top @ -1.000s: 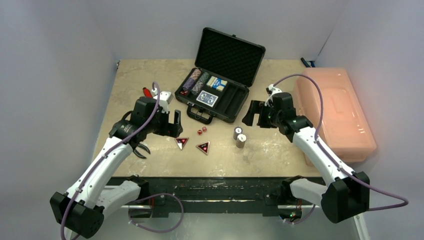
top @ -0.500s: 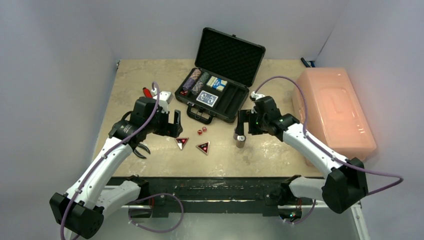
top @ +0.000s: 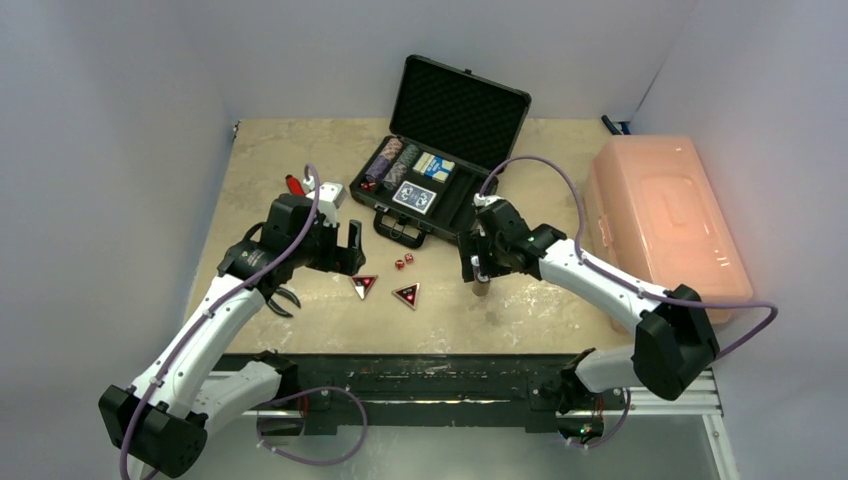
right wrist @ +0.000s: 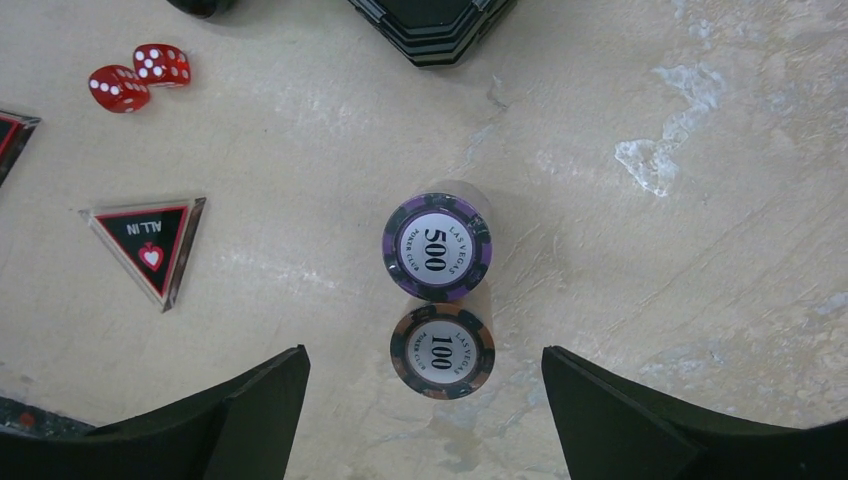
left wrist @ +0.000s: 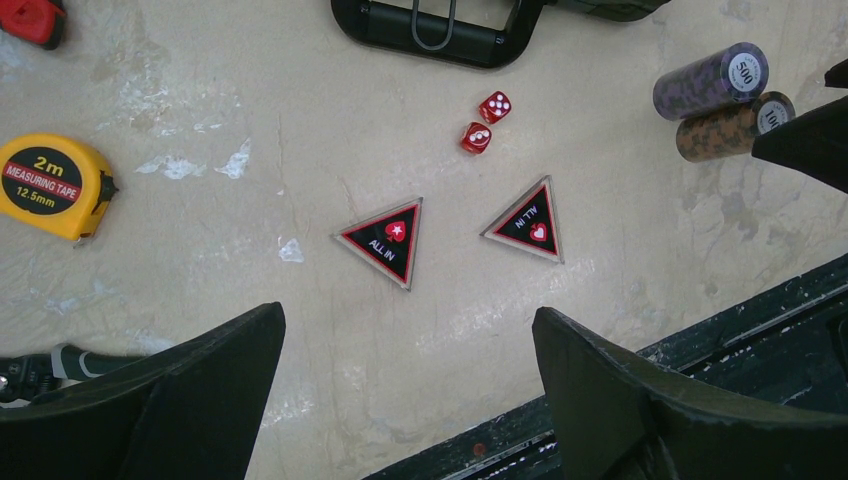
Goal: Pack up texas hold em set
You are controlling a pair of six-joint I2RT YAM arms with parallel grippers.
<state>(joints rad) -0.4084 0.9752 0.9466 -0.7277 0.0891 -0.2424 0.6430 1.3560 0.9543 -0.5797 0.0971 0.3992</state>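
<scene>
**A:** So what changed in that last second? I only saw the right arm move.

**B:** Yeah, just that one. The right gripper [top: 478, 262] had been out by the right front corner of the black rectangular hard briefcase [top: 458, 105]. It swung in and ended up directly over the two chip stacks standing in front of the case. Its jaws were wide, one each side of the stacks, holding nothing. The left gripper [left wrist: 405, 330] hadn't budged. It hung front-left of the case, also wide and empty.

**A:** Meaning a chip grab was coming?

**B:** That's my read. The purple "500" chip stack [right wrist: 437, 247] and the brown "100" chip stack [right wrist: 442, 352] stood upright, touching or nearly so. Pinching one without knocking over the other looked fiddly.

**A:** Any room to work?

**B:** Bare table to the right of the stacks, and the case's front corner was close behind them. The pair of red dice [left wrist: 494, 107] and both red-black triangular "ALL IN" buttons [left wrist: 383, 240] sat loose in front of the case, to the left. The case was open, with empty foam slots in its right half.
</scene>
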